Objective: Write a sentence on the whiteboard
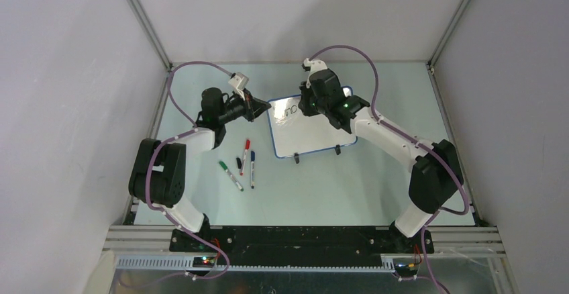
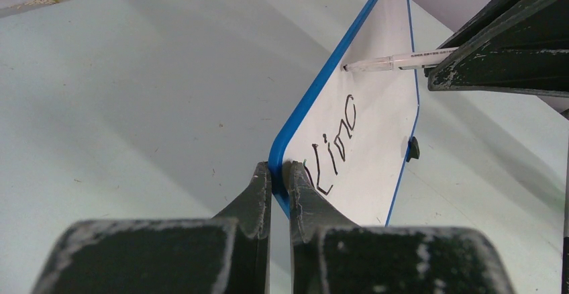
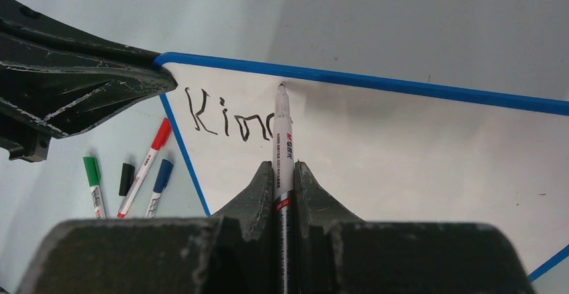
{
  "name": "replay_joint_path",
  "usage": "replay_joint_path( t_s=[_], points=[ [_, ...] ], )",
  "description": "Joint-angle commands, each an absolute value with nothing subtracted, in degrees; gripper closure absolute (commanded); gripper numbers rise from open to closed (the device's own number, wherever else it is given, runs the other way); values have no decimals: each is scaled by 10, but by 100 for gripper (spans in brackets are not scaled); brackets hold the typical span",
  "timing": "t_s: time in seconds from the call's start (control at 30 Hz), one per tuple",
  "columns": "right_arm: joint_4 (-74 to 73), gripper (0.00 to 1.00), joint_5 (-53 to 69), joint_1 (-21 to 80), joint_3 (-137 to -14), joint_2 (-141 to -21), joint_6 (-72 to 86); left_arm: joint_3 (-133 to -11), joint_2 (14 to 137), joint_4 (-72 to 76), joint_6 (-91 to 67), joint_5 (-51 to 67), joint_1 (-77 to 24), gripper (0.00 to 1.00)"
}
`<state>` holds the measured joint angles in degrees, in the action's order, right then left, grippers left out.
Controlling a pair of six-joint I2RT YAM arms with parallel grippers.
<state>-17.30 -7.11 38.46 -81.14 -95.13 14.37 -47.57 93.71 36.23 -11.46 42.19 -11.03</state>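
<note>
The whiteboard [image 1: 305, 133] stands tilted in the middle of the table, white with a blue rim. My left gripper [image 2: 280, 173] is shut on its upper left corner [image 2: 276, 153]. My right gripper [image 3: 284, 170] is shut on a white marker [image 3: 282, 139], cap off, whose black tip touches the board just under the top rim. The sentence [image 3: 225, 116] reads "Kin" plus a part-drawn letter in black; it also shows in the left wrist view [image 2: 335, 143] and faintly in the top view [image 1: 287, 111].
Left of the board on the table lie a green marker [image 1: 230, 175], a red marker [image 1: 245, 155], a blue marker [image 1: 252, 168] and a loose black cap [image 1: 238, 162]. The board's two black feet [image 1: 296, 159] rest near its front edge. Walls enclose the table.
</note>
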Motion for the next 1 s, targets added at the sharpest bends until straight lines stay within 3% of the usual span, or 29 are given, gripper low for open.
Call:
replay_joint_path(
  t_s=[0.0,0.97],
  points=[
    [-170,100,-79,381,-837,-955,140,-466,933,323,-67,400,-121,100],
    [-198,100,-74,384,-809,-948,149,-467,932,319,-65,398,-122,100]
  ],
)
